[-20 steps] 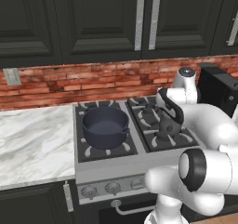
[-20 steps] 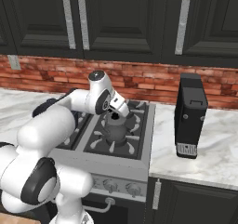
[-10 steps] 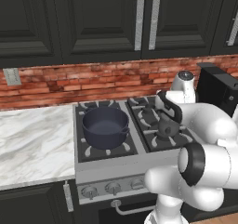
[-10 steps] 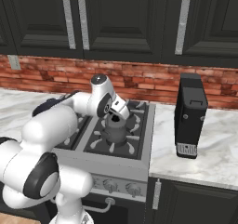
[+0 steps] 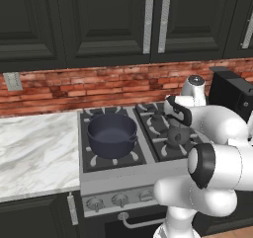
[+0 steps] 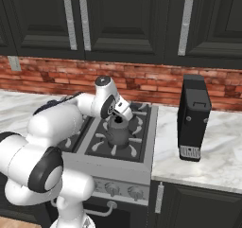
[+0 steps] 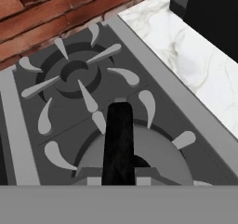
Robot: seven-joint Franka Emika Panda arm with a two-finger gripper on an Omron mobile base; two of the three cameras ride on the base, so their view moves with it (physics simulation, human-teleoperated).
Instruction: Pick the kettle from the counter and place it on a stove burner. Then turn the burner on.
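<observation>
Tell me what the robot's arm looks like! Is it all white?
Mostly. The arm is made of fat, rounded, shiny white tubes, with dark rings at the joints and a grey cap on one joint. The gripper at its end is white too. No cables or writing show.

Dark cabinets [image 5: 99,24] with long steel handles [image 5: 147,22] hung above a red brick backsplash [image 5: 89,86], where a pale outlet plate [image 5: 12,81] sat at the left. White marble ran either side of the steel stove [image 6: 137,168], over dark lower cabinet fronts [image 6: 198,206]. A strip of wooden floor [image 5: 232,232] showed low down.
</observation>
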